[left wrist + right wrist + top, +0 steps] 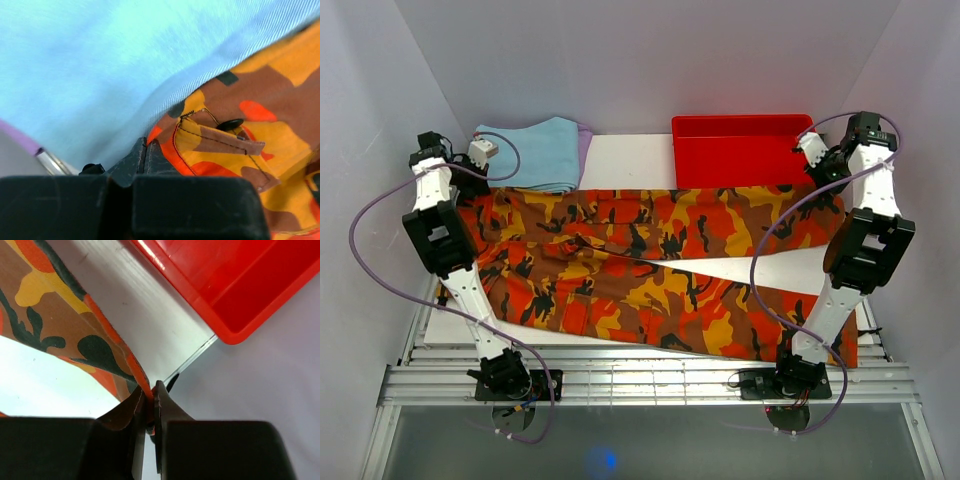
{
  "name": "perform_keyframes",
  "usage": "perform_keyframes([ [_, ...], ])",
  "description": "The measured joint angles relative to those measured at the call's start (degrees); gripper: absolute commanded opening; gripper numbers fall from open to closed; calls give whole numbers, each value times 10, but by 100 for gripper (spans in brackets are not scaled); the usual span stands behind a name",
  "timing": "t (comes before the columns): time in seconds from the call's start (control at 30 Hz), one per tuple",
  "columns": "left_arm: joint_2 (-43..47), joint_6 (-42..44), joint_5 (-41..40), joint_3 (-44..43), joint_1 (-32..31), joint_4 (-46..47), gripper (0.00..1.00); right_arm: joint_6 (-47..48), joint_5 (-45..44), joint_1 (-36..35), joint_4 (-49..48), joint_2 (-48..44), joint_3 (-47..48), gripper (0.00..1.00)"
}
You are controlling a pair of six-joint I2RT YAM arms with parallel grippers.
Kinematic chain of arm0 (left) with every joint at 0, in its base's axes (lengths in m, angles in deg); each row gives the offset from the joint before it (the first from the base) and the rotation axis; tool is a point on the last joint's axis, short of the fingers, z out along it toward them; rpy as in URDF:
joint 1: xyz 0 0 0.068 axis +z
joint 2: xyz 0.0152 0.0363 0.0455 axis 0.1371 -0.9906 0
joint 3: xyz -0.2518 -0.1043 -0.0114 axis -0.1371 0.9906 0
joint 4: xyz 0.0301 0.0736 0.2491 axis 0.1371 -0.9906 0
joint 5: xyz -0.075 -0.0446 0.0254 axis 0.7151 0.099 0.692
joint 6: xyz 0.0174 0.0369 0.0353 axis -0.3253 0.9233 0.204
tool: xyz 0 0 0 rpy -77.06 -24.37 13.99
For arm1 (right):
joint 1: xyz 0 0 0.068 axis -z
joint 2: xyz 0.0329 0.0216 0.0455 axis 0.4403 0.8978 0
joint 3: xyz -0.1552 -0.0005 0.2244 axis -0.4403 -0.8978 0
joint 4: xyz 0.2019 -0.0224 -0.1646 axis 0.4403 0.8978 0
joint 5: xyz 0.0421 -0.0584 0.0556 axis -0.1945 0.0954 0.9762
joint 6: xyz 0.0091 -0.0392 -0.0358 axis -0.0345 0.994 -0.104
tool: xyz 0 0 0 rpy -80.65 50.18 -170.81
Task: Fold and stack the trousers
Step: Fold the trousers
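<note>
The trousers (650, 260), camouflaged in orange, red, yellow and black, sprawl across the white desk (625, 160) with legs splayed rightward, the right end effector (151, 396) pinching the far leg's hem and the left end effector (146, 149) pressed together at the buttoned waistband's edge.

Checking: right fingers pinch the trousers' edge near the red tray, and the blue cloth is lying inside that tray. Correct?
Not quite. The blue cloth is not inside the red tray; it lies at the back left, well apart from it, as the top external view shows. The right fingers do pinch the trousers at their edge near the tray.
</note>
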Motion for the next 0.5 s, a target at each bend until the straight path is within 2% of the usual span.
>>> perform_keyframes([
  [0.13,51,-68,18,51,7,69,0,-3,35,11,2,-13,9,8],
  [0.27,122,-117,57,107,29,121,0,10,85,51,-2,-64,-21,8],
  [0.4,228,-137,125,196,64,139,0,50,148,114,4,-183,-110,8],
  [0.5,316,-117,159,281,95,141,0,97,172,162,-4,-292,-220,8],
])
